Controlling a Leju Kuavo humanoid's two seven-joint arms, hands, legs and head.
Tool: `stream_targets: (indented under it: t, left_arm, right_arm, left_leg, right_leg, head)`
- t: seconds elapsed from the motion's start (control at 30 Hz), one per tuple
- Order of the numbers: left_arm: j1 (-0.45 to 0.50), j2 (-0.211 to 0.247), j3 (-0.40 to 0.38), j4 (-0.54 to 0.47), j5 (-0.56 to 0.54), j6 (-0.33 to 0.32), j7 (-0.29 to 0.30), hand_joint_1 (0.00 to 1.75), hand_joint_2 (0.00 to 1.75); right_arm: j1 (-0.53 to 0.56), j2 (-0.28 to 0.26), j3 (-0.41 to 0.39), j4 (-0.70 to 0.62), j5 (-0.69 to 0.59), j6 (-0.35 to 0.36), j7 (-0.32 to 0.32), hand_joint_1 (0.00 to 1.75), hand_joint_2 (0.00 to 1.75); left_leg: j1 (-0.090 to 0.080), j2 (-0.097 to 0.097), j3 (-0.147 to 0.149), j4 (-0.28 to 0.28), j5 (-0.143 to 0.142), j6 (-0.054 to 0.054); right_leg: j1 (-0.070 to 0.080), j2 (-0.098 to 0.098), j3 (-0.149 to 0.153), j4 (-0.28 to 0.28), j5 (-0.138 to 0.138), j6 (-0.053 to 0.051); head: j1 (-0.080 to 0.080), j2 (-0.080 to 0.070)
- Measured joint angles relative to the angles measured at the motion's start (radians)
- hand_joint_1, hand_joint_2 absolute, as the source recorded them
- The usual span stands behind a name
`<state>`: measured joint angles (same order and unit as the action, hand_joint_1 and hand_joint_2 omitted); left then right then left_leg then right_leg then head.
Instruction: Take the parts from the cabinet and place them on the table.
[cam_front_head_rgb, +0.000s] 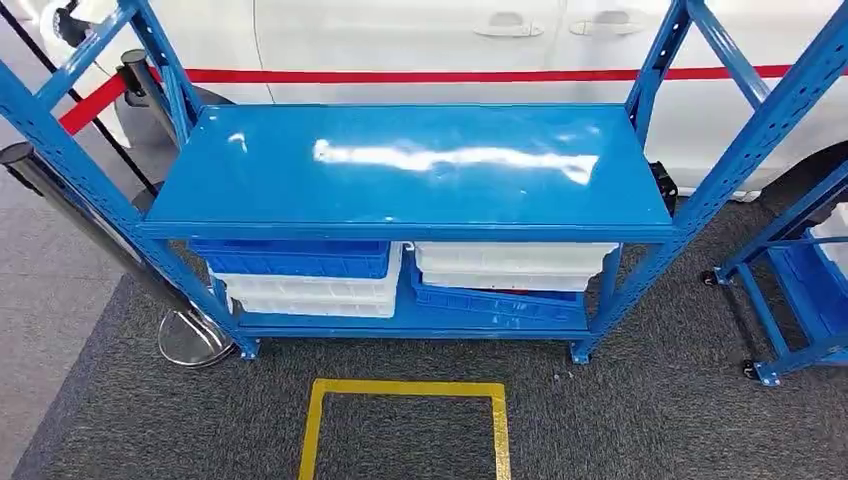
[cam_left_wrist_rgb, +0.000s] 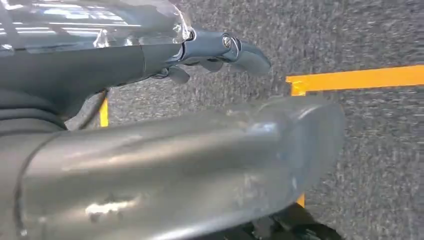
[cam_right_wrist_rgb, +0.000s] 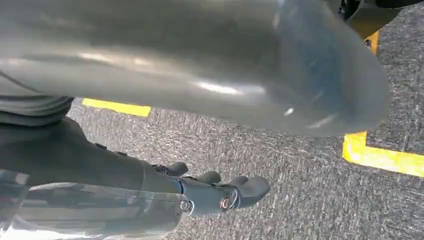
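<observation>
A blue metal cabinet rack (cam_front_head_rgb: 410, 165) stands ahead in the head view, its top shelf bare and glossy. On its lower shelf lie a blue bin (cam_front_head_rgb: 290, 258) over white bins (cam_front_head_rgb: 310, 292) on the left, and a white bin (cam_front_head_rgb: 512, 262) over a tilted blue bin (cam_front_head_rgb: 500, 303) on the right. What the bins hold is hidden. My left hand (cam_left_wrist_rgb: 165, 155) hangs over grey carpet with its fingers (cam_left_wrist_rgb: 235, 50) stretched out, holding nothing. My right hand (cam_right_wrist_rgb: 190, 75) hangs the same way, fingers (cam_right_wrist_rgb: 235, 192) extended and nothing in them.
A yellow taped square (cam_front_head_rgb: 405, 388) marks the carpet before the rack. A chrome stanchion base (cam_front_head_rgb: 190, 335) with a red belt stands at the rack's left leg. A white car is parked behind. A blue wheeled cart (cam_front_head_rgb: 800, 290) stands at the right.
</observation>
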<state>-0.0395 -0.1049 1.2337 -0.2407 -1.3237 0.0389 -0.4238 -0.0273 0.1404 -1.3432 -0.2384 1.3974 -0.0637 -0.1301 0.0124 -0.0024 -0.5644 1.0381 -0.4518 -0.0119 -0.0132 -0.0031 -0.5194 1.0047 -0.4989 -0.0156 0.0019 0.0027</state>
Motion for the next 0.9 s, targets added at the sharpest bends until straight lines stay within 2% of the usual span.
stream_targets:
  t: [0.03,0.13,0.17,0.2,0.23,0.3,0.33,0.37,0.4,0.43,0.47,0.5,0.53,0.63,0.67,0.7,0.73,0.8,0.83,0.87,0.9]
  left_arm:
    - [-0.002,0.000,0.000,0.000,-0.001,0.000,0.001,0.00,0.00]
    - [0.000,0.000,0.000,0.000,-0.003,0.000,0.002,0.00,0.00]
    - [0.000,-0.002,0.000,0.000,-0.003,0.000,0.002,0.00,0.00]
    - [0.000,-0.003,0.000,0.000,-0.004,0.000,0.001,0.00,0.00]
    - [-0.001,-0.003,0.000,0.000,-0.004,-0.001,0.001,0.00,0.00]
    - [-0.001,-0.003,0.001,0.000,0.002,-0.011,-0.001,0.00,0.00]
    - [-0.001,-0.003,0.002,0.000,0.003,-0.016,-0.002,0.00,0.00]
    - [-0.001,-0.003,0.004,0.000,0.005,-0.017,-0.002,0.00,0.00]
    - [0.000,-0.003,0.006,0.000,0.005,-0.018,-0.003,0.00,0.00]
    - [0.000,-0.003,0.007,0.000,0.005,-0.018,-0.004,0.00,0.00]
    - [0.000,-0.003,0.007,0.000,0.004,-0.018,-0.005,0.00,0.00]
    - [0.000,-0.006,0.007,0.000,0.003,-0.016,-0.005,0.00,0.00]
    - [-0.001,-0.008,0.007,0.000,0.001,-0.013,-0.003,0.00,0.00]
    - [-0.002,-0.009,0.007,0.000,-0.006,-0.009,-0.001,0.00,0.00]
    - [-0.003,-0.009,0.007,0.000,-0.007,-0.008,-0.001,0.00,0.00]
    - [-0.003,-0.009,0.008,0.000,-0.007,-0.008,0.000,0.00,0.00]
    - [-0.003,-0.009,0.008,0.000,-0.007,-0.007,0.001,0.00,0.00]
    - [-0.002,-0.010,0.008,0.000,-0.007,-0.007,0.003,0.00,0.00]
    - [-0.002,-0.010,0.008,0.000,-0.008,-0.007,0.003,0.00,0.00]
    - [-0.001,-0.011,0.008,0.000,-0.008,-0.006,0.004,0.00,0.00]
    - [0.000,-0.011,0.008,0.000,-0.008,-0.006,0.004,0.00,0.00]
  right_arm:
    - [-0.001,0.000,0.000,0.000,0.001,-0.001,0.000,0.00,0.00]
    - [-0.003,0.000,0.000,0.000,0.001,-0.002,0.000,0.00,0.00]
    - [-0.004,0.000,0.000,0.000,0.002,-0.003,0.001,0.00,0.00]
    - [-0.003,0.000,0.000,0.000,0.002,-0.003,0.002,0.00,0.00]
    - [-0.002,0.000,0.000,0.000,0.002,-0.003,0.003,0.00,0.00]
    - [-0.002,0.000,-0.001,0.000,0.002,-0.003,0.003,0.00,0.00]
    - [-0.002,0.000,-0.001,0.000,0.002,-0.003,0.003,0.00,0.00]
    - [-0.001,0.000,-0.001,0.000,0.002,-0.003,0.003,0.00,0.00]
    - [-0.001,0.000,-0.002,0.000,0.003,-0.003,0.004,0.00,0.00]
    - [0.000,0.000,-0.002,0.000,0.003,-0.003,0.004,0.00,0.00]
    - [0.000,0.000,-0.004,0.000,0.003,-0.003,0.005,0.00,0.00]
    - [0.001,-0.001,-0.005,0.000,0.003,-0.003,0.006,0.00,0.00]
    - [-0.001,-0.003,-0.006,-0.001,0.003,-0.003,0.006,0.00,0.00]
    - [-0.003,-0.004,-0.006,-0.001,0.003,-0.003,0.006,0.00,0.00]
    - [-0.002,-0.004,-0.008,-0.001,0.002,-0.002,0.008,0.00,0.00]
    - [-0.002,-0.004,-0.009,-0.001,0.000,0.001,0.010,0.00,0.00]
    - [-0.002,-0.004,-0.011,-0.001,-0.004,0.003,0.012,0.00,0.00]
    - [-0.002,-0.004,-0.019,-0.001,-0.013,0.015,0.011,0.00,0.00]
    - [-0.003,-0.004,-0.023,-0.001,-0.016,0.018,0.009,0.00,0.00]
    - [-0.002,-0.004,-0.024,-0.001,-0.016,0.017,0.008,0.00,0.00]
    - [-0.002,-0.004,-0.025,-0.001,-0.016,0.013,0.008,0.00,0.00]
  left_leg:
    - [-0.006,-0.001,0.009,-0.022,-0.014,0.006]
    - [-0.010,-0.003,0.007,-0.015,-0.014,0.023]
    - [-0.003,-0.004,0.012,-0.028,-0.008,0.033]
    - [0.000,-0.002,0.018,-0.035,-0.004,0.039]
    - [0.000,-0.001,0.018,-0.037,-0.004,0.049]
    - [-0.003,0.000,0.017,-0.037,-0.006,0.052]
    - [-0.004,0.000,0.017,-0.036,-0.009,0.054]
    - [-0.005,-0.001,0.018,-0.036,-0.011,0.054]
    - [-0.005,-0.002,0.023,-0.036,-0.014,0.054]
    - [-0.005,-0.003,0.028,-0.034,-0.015,0.052]
    - [-0.005,-0.005,0.035,-0.033,-0.019,0.048]
    - [-0.005,-0.005,0.037,-0.033,-0.023,0.045]
    - [-0.013,-0.005,0.033,-0.027,-0.028,0.038]
    - [-0.010,-0.005,0.036,-0.033,-0.030,0.023]
    - [-0.014,-0.005,0.039,-0.033,-0.032,0.015]
    - [-0.009,-0.004,0.038,-0.019,-0.043,0.010]
    - [-0.009,-0.003,0.020,0.021,-0.074,0.004]
    - [-0.004,-0.003,-0.050,0.173,-0.157,-0.005]
    - [-0.002,-0.003,-0.086,0.247,-0.185,-0.009]
    - [0.000,-0.003,-0.110,0.291,-0.188,-0.011]
    - [0.001,-0.003,-0.105,0.275,-0.162,-0.012]
  right_leg:
    - [0.008,0.001,0.000,0.006,-0.006,0.009]
    - [0.004,0.001,0.000,-0.002,-0.002,0.022]
    - [0.008,0.001,0.004,-0.002,-0.006,0.030]
    - [0.002,0.002,0.002,0.016,-0.020,0.034]
    - [0.003,0.003,-0.027,0.070,-0.057,0.035]
    - [0.000,0.003,-0.113,0.235,-0.133,0.041]
    - [-0.001,0.002,-0.150,0.300,-0.150,0.042]
    - [-0.001,0.002,-0.169,0.324,-0.141,0.043]
    - [0.000,0.002,-0.162,0.298,-0.108,0.042]
    - [0.000,0.002,-0.131,0.228,-0.058,0.039]
    - [0.000,0.003,-0.084,0.125,-0.001,0.034]
    - [0.002,0.003,-0.046,0.040,0.036,0.025]
    - [0.009,0.003,-0.036,0.013,0.023,0.021]
    - [0.012,0.005,-0.038,0.010,0.023,0.014]
    - [0.004,0.006,-0.035,0.001,0.027,0.007]
    - [-0.001,0.003,-0.030,-0.004,0.030,0.002]
    - [-0.001,0.006,-0.030,-0.006,0.029,-0.005]
    - [0.000,0.007,-0.030,-0.005,0.027,-0.009]
    - [0.001,0.010,-0.030,-0.005,0.027,-0.010]
    - [0.001,0.014,-0.029,-0.004,0.026,-0.011]
    - [0.001,0.021,-0.027,-0.003,0.025,-0.010]
  head:
    - [0.000,0.000]
    - [0.001,0.000]
    - [0.000,0.000]
    - [0.002,0.000]
    - [0.008,0.000]
    - [0.009,0.000]
    - [0.008,0.000]
    - [0.009,0.000]
    - [0.008,0.000]
    - [0.009,0.000]
    - [0.009,0.000]
    - [0.010,0.000]
    - [0.009,0.000]
    - [0.009,0.000]
    - [0.008,0.000]
    - [0.009,0.000]
    - [0.005,0.000]
    - [0.004,0.000]
    - [0.004,0.000]
    - [0.004,0.000]
    - [0.004,0.000]
